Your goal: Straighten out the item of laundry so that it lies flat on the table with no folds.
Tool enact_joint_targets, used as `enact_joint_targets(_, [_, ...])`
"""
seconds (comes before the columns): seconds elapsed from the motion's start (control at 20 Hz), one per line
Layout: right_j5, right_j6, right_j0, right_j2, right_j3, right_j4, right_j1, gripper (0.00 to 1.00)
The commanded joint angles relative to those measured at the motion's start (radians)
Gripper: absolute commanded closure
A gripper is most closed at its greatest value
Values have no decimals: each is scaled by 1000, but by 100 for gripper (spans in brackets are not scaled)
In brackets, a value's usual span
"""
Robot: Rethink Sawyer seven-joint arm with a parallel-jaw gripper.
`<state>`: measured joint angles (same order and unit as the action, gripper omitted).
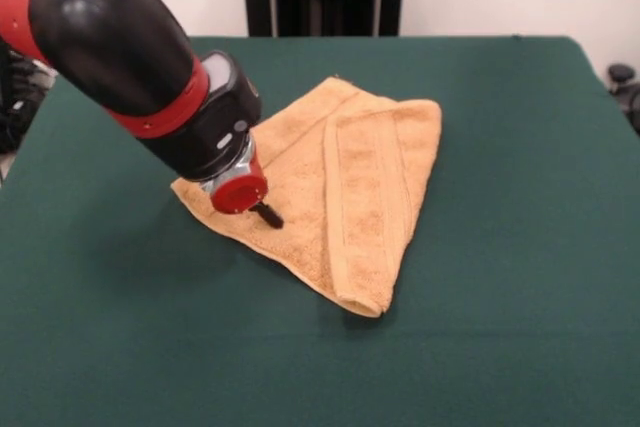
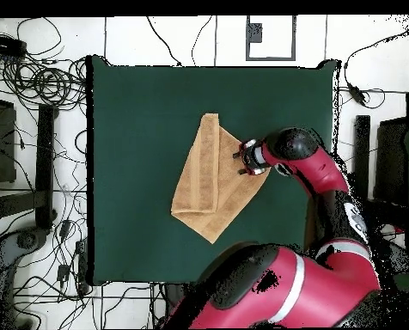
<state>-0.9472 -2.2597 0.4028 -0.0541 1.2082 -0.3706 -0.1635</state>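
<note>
In the front view you see the golden-tan terry-cloth hand towel (image 1: 345,182) lying a little right of the frame's centre on the large dark teal-green felt-topped table (image 1: 520,327). It is not flat: the cloth is doubled over itself into a rough triangle, broad at the upper edge and narrowing to a rounded, rolled point at the lower centre of the frame. A long folded flap with a woven band stripe runs down its right half, and a diagonal crease crosses the middle. The red and black arm (image 1: 110,37) comes in from the upper left of the frame, and its gripper (image 1: 262,209), below a red disc, sits at the towel's left corner, over or on the cloth; you cannot tell from this angle whether it touches. Only a short dark tip shows, so you cannot tell how far the tool is parted or whether it has hold of any cloth. In the overhead view the towel (image 2: 210,176) lies near the table's (image 2: 131,120) centre, with the gripper (image 2: 241,161) at its right edge and the arm reaching up from the lower right of the frame.
</note>
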Motion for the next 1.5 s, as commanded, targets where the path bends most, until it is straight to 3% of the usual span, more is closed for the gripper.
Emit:
enact_joint_targets(0.05, [254,-18,-107,-98,-274,217,243,0])
enact_joint_targets(0.25, [315,-57,-140,-169,-342,333,261,0])
enact_joint_targets(0.85, [419,-101,-171,-238,-474,608,281,0])
enact_joint_targets(1.1, [439,-99,-162,-239,-520,664,295,0])
enact_joint_targets(1.5, [452,46,-100,-170,-598,672,310,0])
